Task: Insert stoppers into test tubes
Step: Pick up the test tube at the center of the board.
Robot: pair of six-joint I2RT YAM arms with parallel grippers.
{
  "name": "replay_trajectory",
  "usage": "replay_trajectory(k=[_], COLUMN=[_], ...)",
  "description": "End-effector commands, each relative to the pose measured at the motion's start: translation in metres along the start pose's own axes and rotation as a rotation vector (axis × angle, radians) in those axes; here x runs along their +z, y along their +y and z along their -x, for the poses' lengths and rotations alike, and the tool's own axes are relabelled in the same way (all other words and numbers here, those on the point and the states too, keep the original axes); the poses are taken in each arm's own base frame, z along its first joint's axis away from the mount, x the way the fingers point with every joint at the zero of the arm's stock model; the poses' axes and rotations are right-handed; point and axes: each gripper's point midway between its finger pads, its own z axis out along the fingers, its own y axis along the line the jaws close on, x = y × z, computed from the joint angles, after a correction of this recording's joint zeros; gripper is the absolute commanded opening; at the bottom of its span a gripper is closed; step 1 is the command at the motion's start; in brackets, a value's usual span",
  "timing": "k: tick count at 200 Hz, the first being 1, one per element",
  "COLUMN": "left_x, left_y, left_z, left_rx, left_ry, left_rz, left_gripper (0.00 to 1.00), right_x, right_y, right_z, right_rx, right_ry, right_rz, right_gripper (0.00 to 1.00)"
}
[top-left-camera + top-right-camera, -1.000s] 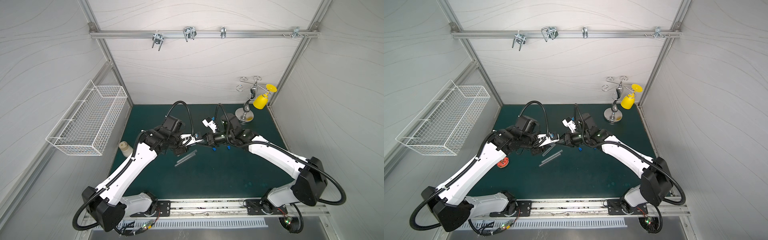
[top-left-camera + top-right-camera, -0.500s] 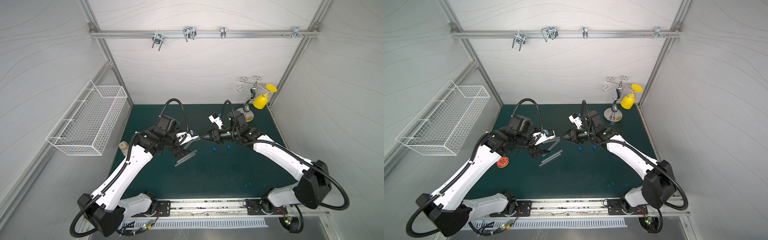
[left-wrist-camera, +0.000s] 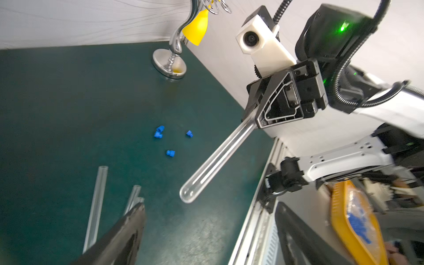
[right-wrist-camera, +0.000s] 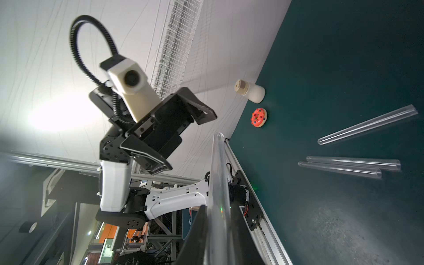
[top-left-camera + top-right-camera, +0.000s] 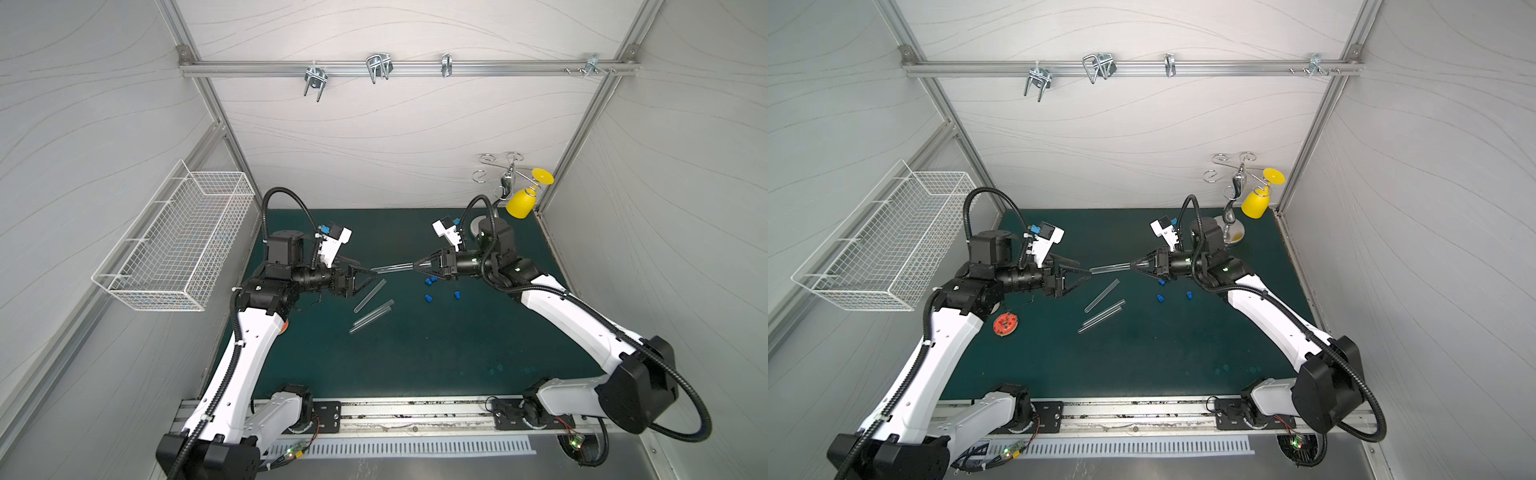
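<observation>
1. My right jaws are clamped on one test tube, held nearly level above the green tabletop, its rounded end pointing at my left arm
2. My left jaws stand wide apart and grip nothing; the rounded end of the test tube sits just ahead of them, and in the left wrist view it lies between the two fingers without touching either
3. Three loose test tubes lie flat on the tabletop under that spot: one slanted on its own, and a pair side by side just nearer my bases
4. The four blue stoppers lie on the tabletop below and just beside my right jaws, apart from every tube; two of them touch, the other two lie singly nearby
5. A red doughnut toy lies by my left arm, with a cream-capped bottle near it against the wall
6. A white wire basket hangs on the left wall, and a yellow goblet hangs upside down from a chrome stand in the far right corner
</observation>
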Motion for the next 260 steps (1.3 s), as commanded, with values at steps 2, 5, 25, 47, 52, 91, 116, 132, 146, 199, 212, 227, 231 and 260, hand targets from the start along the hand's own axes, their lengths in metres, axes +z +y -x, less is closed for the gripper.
replay_trajectory(k=[2, 5, 25, 47, 52, 91, 116, 132, 146, 199, 212, 227, 231, 260], left_x=[0.000, 0.001, 0.003, 0.004, 0.004, 0.005, 0.007, 0.007, 0.009, 0.012, 0.012, 0.013, 0.014, 0.015], left_y=[-0.027, -0.027, -0.025, -0.029, -0.031, -0.035, -0.036, -0.036, -0.037, -0.034, -0.034, -0.034, -0.034, -0.034], left_z=[0.021, 0.020, 0.016, 0.015, 0.015, 0.012, 0.010, 0.009, 0.008, 0.006, 0.006, 0.006, 0.005, 0.004], left_rx=[-0.056, -0.054, -0.043, -0.044, -0.045, -0.035, -0.033, -0.035, -0.033, -0.024, -0.024, -0.021, -0.022, -0.022], left_ry=[-0.058, -0.058, -0.050, -0.049, -0.050, -0.043, -0.036, -0.035, -0.032, -0.028, -0.027, -0.026, -0.024, -0.021], left_rz=[-0.195, -0.197, -0.212, -0.265, -0.278, -0.308, -0.314, -0.312, -0.313, -0.302, -0.299, -0.301, -0.302, -0.301], left_gripper=[0.85, 0.85, 0.85, 0.84, 0.84, 0.78, 0.71, 0.67, 0.62, 0.46, 0.42, 0.40, 0.40, 0.38], right_x=[-0.006, -0.006, -0.005, -0.002, 0.000, 0.014, 0.025, 0.030, 0.032, 0.036, 0.037, 0.038, 0.038, 0.042], right_y=[0.027, 0.027, 0.032, 0.037, 0.037, 0.044, 0.047, 0.047, 0.044, 0.044, 0.043, 0.044, 0.044, 0.045], right_z=[0.001, 0.001, -0.001, -0.002, -0.003, -0.007, -0.009, -0.011, -0.009, -0.006, -0.006, -0.005, -0.005, -0.005], right_rx=[-0.057, -0.057, -0.060, -0.057, -0.055, -0.060, -0.065, -0.066, -0.060, -0.058, -0.056, -0.059, -0.059, -0.061], right_ry=[-0.002, 0.000, 0.011, 0.023, 0.029, 0.065, 0.086, 0.099, 0.098, 0.097, 0.100, 0.100, 0.099, 0.107], right_rz=[0.082, 0.084, 0.106, 0.134, 0.140, 0.166, 0.178, 0.183, 0.179, 0.177, 0.177, 0.178, 0.178, 0.181], right_gripper=[0.09, 0.09, 0.09, 0.09, 0.09, 0.09, 0.09, 0.09, 0.09, 0.09, 0.08, 0.08, 0.08, 0.08])
